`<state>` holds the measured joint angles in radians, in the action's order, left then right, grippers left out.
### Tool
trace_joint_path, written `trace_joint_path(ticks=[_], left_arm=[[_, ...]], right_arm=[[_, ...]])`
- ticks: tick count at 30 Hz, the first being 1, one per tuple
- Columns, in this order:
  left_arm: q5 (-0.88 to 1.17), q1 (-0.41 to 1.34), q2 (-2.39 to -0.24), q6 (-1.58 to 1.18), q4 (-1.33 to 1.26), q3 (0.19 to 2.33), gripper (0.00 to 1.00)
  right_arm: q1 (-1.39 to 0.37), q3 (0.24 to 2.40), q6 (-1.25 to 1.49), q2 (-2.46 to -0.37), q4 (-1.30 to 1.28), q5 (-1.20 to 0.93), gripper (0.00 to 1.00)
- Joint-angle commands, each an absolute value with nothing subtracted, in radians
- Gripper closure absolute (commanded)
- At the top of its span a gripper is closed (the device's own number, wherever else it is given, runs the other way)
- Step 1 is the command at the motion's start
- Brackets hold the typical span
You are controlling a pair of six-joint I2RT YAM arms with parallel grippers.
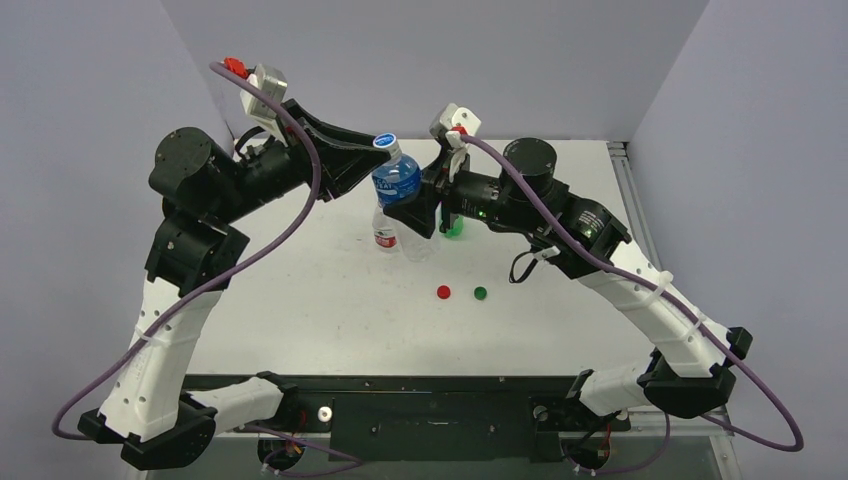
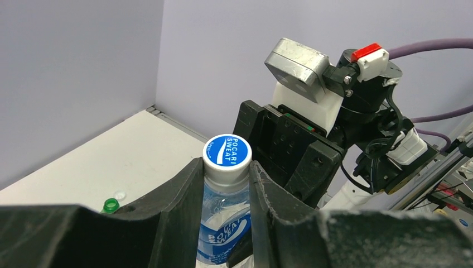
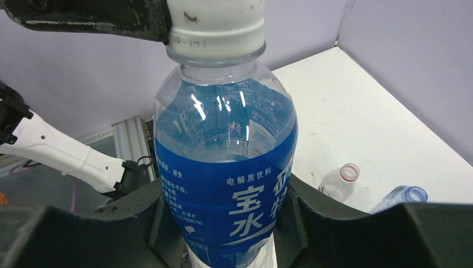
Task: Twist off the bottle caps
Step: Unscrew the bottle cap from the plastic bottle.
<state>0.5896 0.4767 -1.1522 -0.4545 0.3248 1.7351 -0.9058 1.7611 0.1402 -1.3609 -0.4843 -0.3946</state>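
The clear bottle with a blue label [image 1: 397, 182] is held upright above the table. My right gripper [image 1: 415, 210] is shut on its labelled body [image 3: 226, 167]. My left gripper [image 1: 384, 143] is shut on its whitish-blue cap [image 2: 227, 152], one finger on each side. The cap also shows in the right wrist view [image 3: 215, 28]. A loose red cap [image 1: 443, 292] and a loose green cap [image 1: 480, 293] lie on the table in front. The red-label bottle [image 1: 385, 238] and the ribbed bottle [image 3: 404, 196] stand open below. The green bottle [image 1: 453, 228] is mostly hidden behind my right gripper.
The open red-ringed neck of the red-label bottle [image 3: 341, 180] is well below my right gripper. The green bottle's open neck [image 2: 110, 206] and a small pale round thing [image 2: 119, 195] lie below my left gripper. Purple walls close the back and sides.
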Motion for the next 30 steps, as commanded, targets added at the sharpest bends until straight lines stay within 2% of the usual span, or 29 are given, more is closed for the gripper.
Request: trace_joint_path(ticks=[1,20,25,30], left_arm=[[0.544,0.469,-1.133,-0.466,0.29,1.759,1.0],[0.644,0.472,-1.126,-0.583,0.143,1.691,1.0],[0.586,0.476,-1.122,-0.527,0.193,1.705,1.0],[0.495,0.485,-1.115,-0.441,0.292,1.722,1.0]], right_arm=[[-0.949,1.837,0.098,-1.372,-0.503,-0.246,1.0],[-1.075,1.927,0.122,-1.49,-0.524,-0.132,1.0],[-1.15,1.998,0.062,-1.542,-0.595,0.077,1.0],[-1.236,2.092,-0.026,-1.596,-0.682,0.395,1.0]])
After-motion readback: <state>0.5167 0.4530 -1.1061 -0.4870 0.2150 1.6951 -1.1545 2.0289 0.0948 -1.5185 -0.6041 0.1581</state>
